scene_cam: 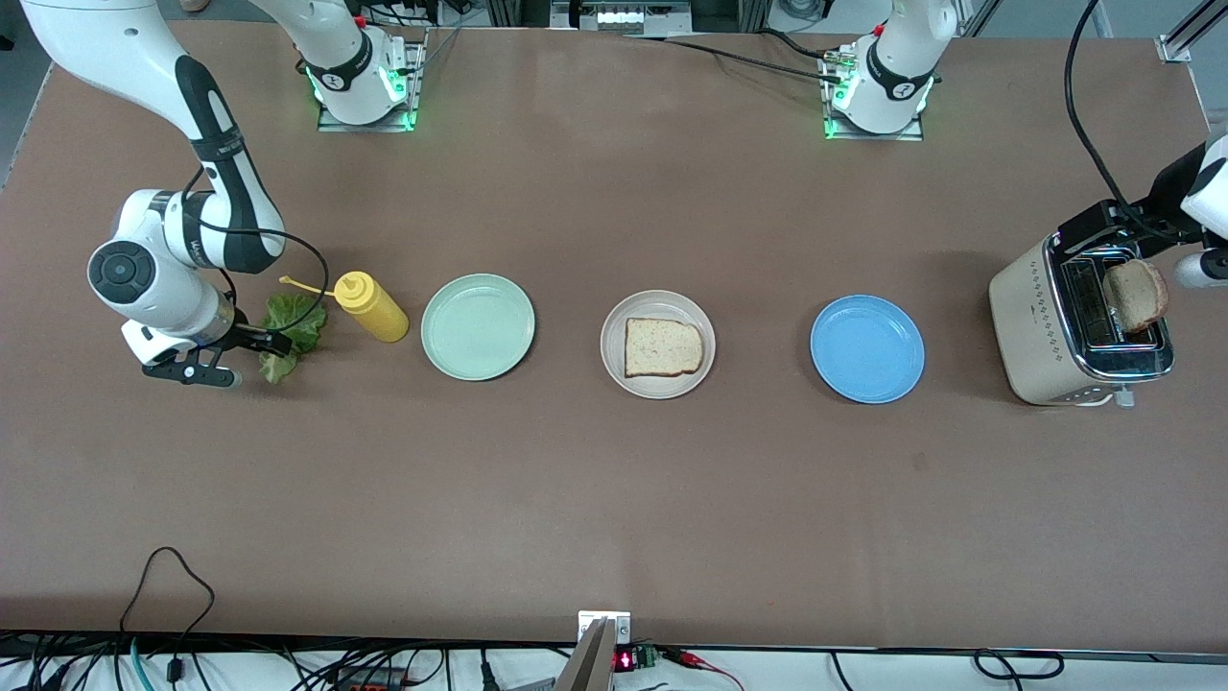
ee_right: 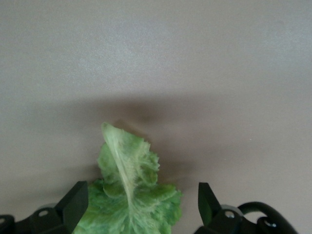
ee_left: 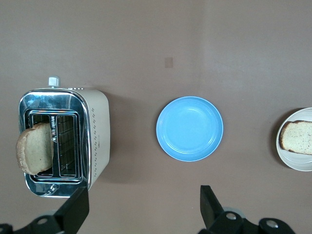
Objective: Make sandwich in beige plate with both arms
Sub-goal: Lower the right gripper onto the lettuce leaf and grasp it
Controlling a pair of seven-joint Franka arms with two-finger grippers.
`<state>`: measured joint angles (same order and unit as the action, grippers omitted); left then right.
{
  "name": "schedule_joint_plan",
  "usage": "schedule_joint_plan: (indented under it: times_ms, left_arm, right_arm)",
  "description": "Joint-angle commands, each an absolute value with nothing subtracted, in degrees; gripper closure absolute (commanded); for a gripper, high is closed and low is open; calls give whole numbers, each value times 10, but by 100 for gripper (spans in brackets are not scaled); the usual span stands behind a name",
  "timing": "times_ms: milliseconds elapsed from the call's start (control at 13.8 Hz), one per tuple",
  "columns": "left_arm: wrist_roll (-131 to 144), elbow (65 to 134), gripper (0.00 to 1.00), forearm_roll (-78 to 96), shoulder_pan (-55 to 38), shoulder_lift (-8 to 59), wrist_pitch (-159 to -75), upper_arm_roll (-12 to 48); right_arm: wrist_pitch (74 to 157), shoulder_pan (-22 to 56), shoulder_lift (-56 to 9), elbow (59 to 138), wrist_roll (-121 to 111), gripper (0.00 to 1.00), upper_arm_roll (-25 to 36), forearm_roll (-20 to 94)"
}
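While one bread slice (scene_cam: 663, 346) lies on the beige plate (scene_cam: 657, 389) at frame centre, I see the right end effector (ee_right: 138, 202) spread wide around the lettuce leaf (scene_cam: 294, 324) at left. At far right, the left end effector (ee_left: 141, 204) hangs open above the surface beside the toaster (scene_cam: 1036, 326), apart from its protruding slice (scene_cam: 1136, 294).

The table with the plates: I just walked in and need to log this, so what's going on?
A sandwich is underway. One bread slice lies in the beige plate. The right gripper, open, sits over the lettuce leaf beside the mustard bottle. The left gripper, open, hovers by the toaster, where another slice sticks up.
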<state>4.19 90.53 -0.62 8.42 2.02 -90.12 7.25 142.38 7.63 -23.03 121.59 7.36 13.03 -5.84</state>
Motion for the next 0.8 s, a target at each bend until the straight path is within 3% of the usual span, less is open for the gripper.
schedule_joint_plan:
  times_ms: [0,362,507,724]
  left_arm:
    - [33,904,0,6,88,18,-902,75]
    - [33,904,0,6,89,19,-906,76]
    - [33,904,0,6,89,19,-906,75]
    - [33,904,0,6,88,19,-906,76]
  right_arm:
    - [1433,65,-245,1206,79,0,114,-33]
    - [1466,49,-280,1188,76,0,97,-33]
    - [1466,48,-283,1188,72,11,96,-35]
    - [1465,48,-284,1188,52,42,95,-35]
